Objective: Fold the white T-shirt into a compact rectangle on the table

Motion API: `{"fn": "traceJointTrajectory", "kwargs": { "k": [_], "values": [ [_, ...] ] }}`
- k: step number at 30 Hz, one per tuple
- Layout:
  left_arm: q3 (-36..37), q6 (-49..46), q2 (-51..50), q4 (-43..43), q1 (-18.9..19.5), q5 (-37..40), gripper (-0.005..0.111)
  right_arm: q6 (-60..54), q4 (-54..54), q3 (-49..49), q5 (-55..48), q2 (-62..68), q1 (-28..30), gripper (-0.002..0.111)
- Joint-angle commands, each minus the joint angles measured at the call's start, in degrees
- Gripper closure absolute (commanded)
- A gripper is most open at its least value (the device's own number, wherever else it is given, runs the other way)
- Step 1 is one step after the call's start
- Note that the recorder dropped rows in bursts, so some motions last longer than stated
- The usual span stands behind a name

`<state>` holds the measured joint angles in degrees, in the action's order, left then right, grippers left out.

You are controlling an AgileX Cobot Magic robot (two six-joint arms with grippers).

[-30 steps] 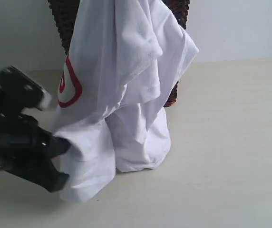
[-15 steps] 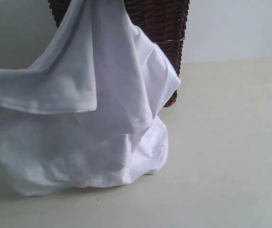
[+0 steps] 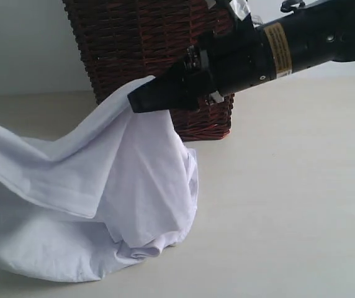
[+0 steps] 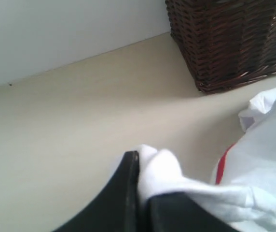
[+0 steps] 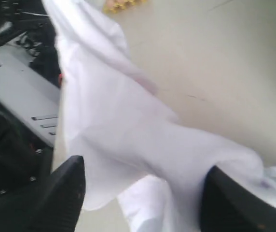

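Observation:
The white T-shirt (image 3: 103,186) slumps in a loose heap on the table (image 3: 289,205), one corner stretched off to the left and a peak rising to my right gripper (image 3: 137,104). In the right wrist view that gripper (image 5: 145,169) is open, its fingers (image 5: 65,193) wide apart with shirt cloth (image 5: 128,130) lying between and beyond them. My left gripper (image 4: 140,166) is shut on a bunched fold of the T-shirt (image 4: 268,154); a strip of red lettering (image 4: 221,166) shows beside it. The left gripper is out of the exterior view.
A dark brown wicker basket (image 3: 140,43) stands behind the shirt, close to the right arm, and appears in the left wrist view as the basket (image 4: 225,38). Pale table (image 4: 80,121) stretches right and forward. Dark equipment (image 5: 12,96) lies past the table edge.
The shirt has come down from hanging high over the basket and spread low to the left. The right arm has entered from the upper right. The left gripper has left the exterior view.

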<state>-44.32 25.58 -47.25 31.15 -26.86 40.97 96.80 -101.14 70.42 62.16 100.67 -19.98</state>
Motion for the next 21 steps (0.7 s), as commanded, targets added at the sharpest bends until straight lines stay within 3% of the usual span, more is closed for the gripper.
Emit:
{"fn": "traceJointTrajectory", "kwargs": {
  "k": [1, 4, 8, 16, 21],
  "values": [
    [-0.4, -0.3, 0.1, -1.0, 0.1, 0.1, 0.107, -0.8, 1.2, -3.3, -16.4, -0.3, 0.0, 0.046],
    [-0.4, -0.3, 0.1, -1.6, 0.1, -0.4, 0.107, -4.4, 1.2, -6.5, -27.2, -0.3, 0.0, 0.046],
    [-0.4, -0.3, -0.4, -1.6, 0.1, -0.5, 0.107, -7.5, 1.2, -8.9, -32.7, -0.3, 0.0, 0.046],
    [-0.4, -2.6, -2.8, -4.7, 0.1, -0.7, 0.107, -8.3, 1.2, -8.8, -23.1, -4.9, -0.4, 0.046],
    [-0.4, -4.6, -2.8, -6.7, 0.1, -0.8, 0.107, -9.4, 1.2, -9.7, -20.2, -6.6, -8.9, 0.046]
  ]
}}
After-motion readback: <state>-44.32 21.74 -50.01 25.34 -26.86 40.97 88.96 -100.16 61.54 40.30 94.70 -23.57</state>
